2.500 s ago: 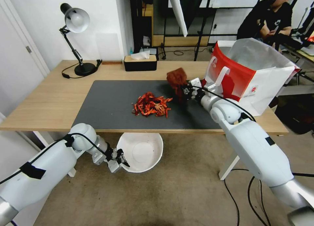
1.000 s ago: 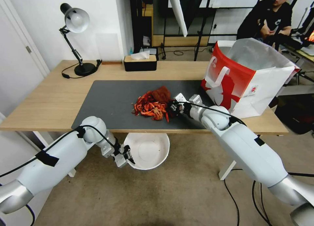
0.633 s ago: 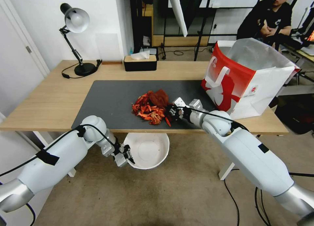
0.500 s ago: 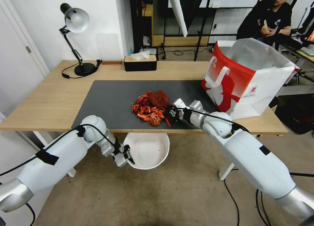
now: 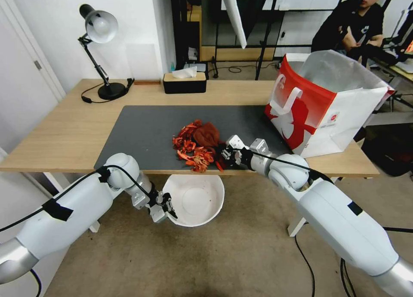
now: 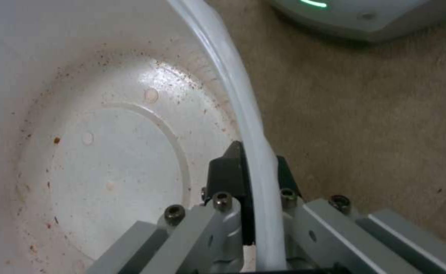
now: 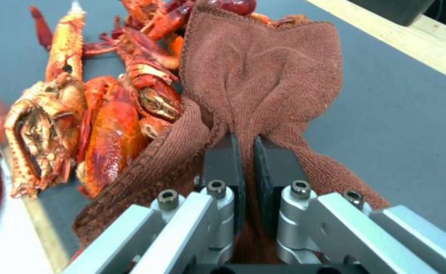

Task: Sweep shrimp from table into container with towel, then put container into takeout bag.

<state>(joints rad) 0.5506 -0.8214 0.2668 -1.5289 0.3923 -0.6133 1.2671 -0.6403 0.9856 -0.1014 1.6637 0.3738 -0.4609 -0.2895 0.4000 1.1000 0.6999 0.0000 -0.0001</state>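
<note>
A pile of red-orange shrimp (image 5: pixel 191 147) (image 7: pixel 106 110) lies on the dark mat at the table's (image 5: pixel 64 129) front edge. The rust-brown towel (image 5: pixel 206 134) (image 7: pixel 263 72) rests against the pile's far right side, with my right gripper (image 5: pixel 224 152) (image 7: pixel 245 146) shut on it low over the mat. Under the table edge, below the pile, my left gripper (image 5: pixel 168 208) (image 6: pixel 253 167) is shut on the rim of the white container (image 5: pixel 195 199) (image 6: pixel 106 152), which holds only specks. The red and white takeout bag (image 5: pixel 327 99) stands open at the table's right.
A desk lamp (image 5: pixel 101 47) and a black tissue box (image 5: pixel 185 81) stand along the table's back edge. Brown carpet (image 5: pixel 223 258) lies under the container, with cables near the white table leg at right. A person sits beyond the bag.
My right gripper has dragged the towel and the shrimp pile toward the table's front edge. The left gripper has shifted the container slightly right under the edge.
</note>
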